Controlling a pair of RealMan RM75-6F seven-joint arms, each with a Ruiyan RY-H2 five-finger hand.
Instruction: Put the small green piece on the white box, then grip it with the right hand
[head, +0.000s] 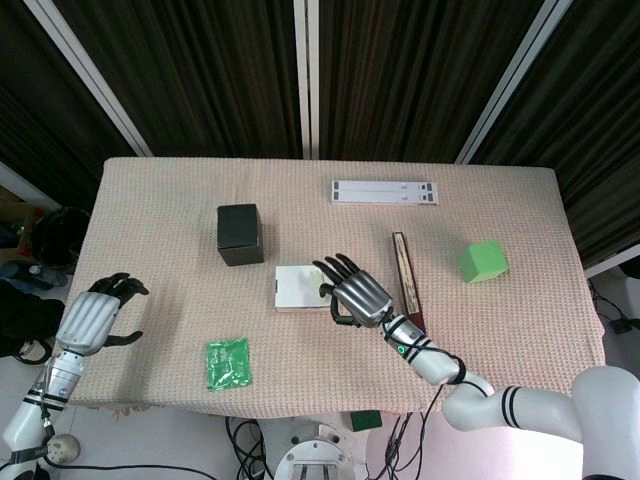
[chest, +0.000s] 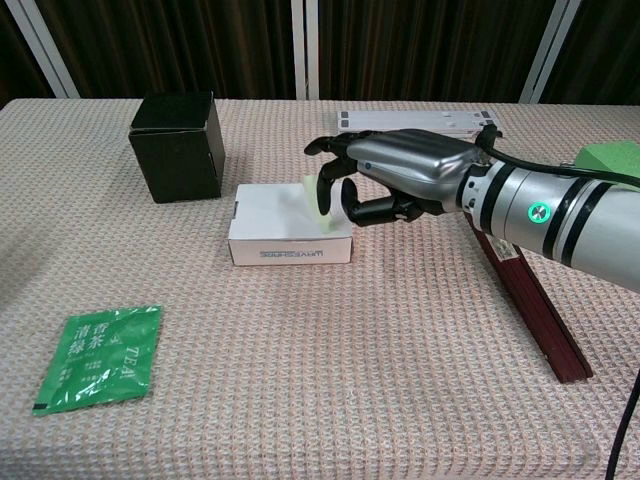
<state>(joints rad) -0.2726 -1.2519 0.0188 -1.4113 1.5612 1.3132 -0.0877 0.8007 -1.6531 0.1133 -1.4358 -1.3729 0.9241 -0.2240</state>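
The white box (chest: 275, 225) lies flat near the middle of the table, also seen from above as white box (head: 293, 288). My right hand (chest: 400, 180) hovers over its right end and is not gripping the small pale green piece (chest: 317, 193). The piece stands tilted, resting on the box top. From the head view the right hand (head: 358, 295) covers the box's right edge, with the green piece (head: 322, 291) peeking out at its fingertips. My left hand (head: 95, 315) hangs off the table's left front edge, empty, fingers loosely bent and apart.
A black box (chest: 178, 146) stands behind and left of the white box. A green tea packet (chest: 98, 358) lies at the front left. A dark brown strip (chest: 530, 305) runs under my right forearm. A green cube (head: 483, 261) sits far right, a white strip (head: 384, 191) at the back.
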